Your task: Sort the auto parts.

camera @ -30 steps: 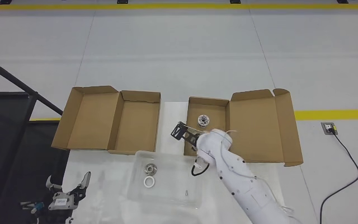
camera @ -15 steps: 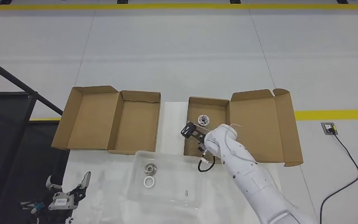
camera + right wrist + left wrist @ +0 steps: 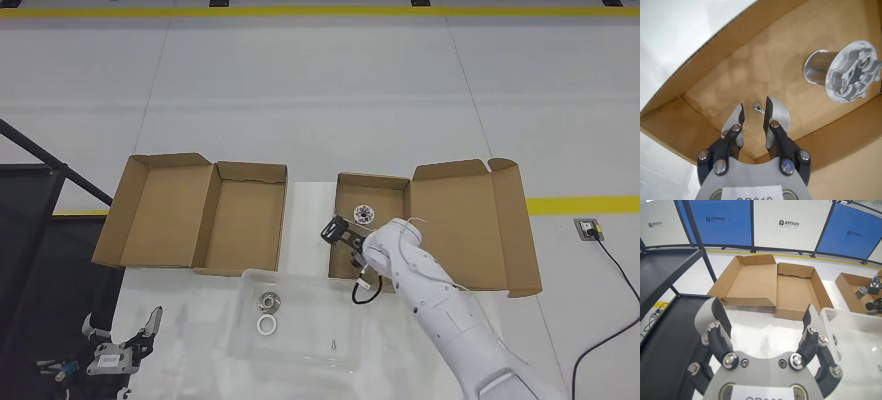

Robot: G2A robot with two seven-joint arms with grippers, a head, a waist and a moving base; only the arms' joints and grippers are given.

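The right end effector (image 3: 338, 232) (image 3: 755, 103) is hanging over the near corner of the open brown cardboard box on the right (image 3: 371, 180) (image 3: 829, 136), its two fingers standing slightly apart and gripping nothing. A small silver hex-headed bolt (image 3: 758, 108) is showing in the gap between those fingers without touching either one; whether it is lying on the box floor or is in the air cannot be told. Farther in, a grey metal flanged hub with a short cylindrical stem (image 3: 364, 213) (image 3: 848, 75) (image 3: 862, 291) is sitting on the same box's floor, well apart from the bolt.

The left end effector (image 3: 122, 325) (image 3: 762, 304) is hanging high above the near left corner of the white bench (image 3: 185, 300), its ribbed fingers spread wide around nothing. Ahead of it the second open brown cardboard box (image 3: 245, 215) (image 3: 795, 289) is lying with its lid folded flat to the left. A clear plastic tray (image 3: 300, 345) (image 3: 848, 323) is sitting on the bench just in front of both boxes, holding a grey metal ring-shaped part (image 3: 268, 300), a white ring (image 3: 267, 324) just beside it, and a tiny screw (image 3: 331, 344) apart from them.
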